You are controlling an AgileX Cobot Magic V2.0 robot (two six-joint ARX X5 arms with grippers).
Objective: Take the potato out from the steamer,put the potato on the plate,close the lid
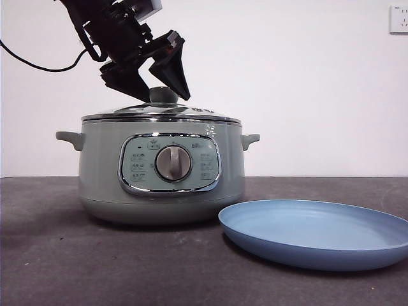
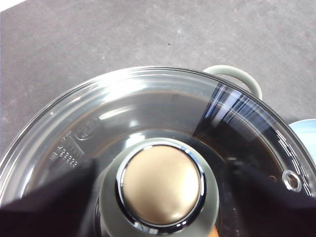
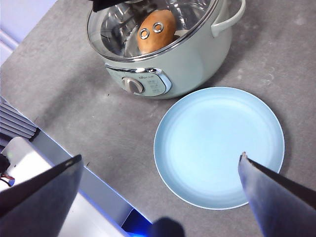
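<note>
The potato (image 3: pixel 156 31) sat inside the steamer (image 1: pixel 162 171) under the glass lid (image 1: pixel 162 111), the left gripper (image 1: pixel 155 86) spread wide around the lid's knob (image 2: pixel 161 185), while the right gripper (image 3: pixel 160 170) hung open above the empty plate (image 3: pixel 219 146).

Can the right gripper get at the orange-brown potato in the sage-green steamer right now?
Probably not. The clear glass lid sits on the sage-green steamer, covering the orange-brown potato. The left gripper straddles the lid's knob, jaws open. The right gripper hangs open above the light-blue plate.
</note>
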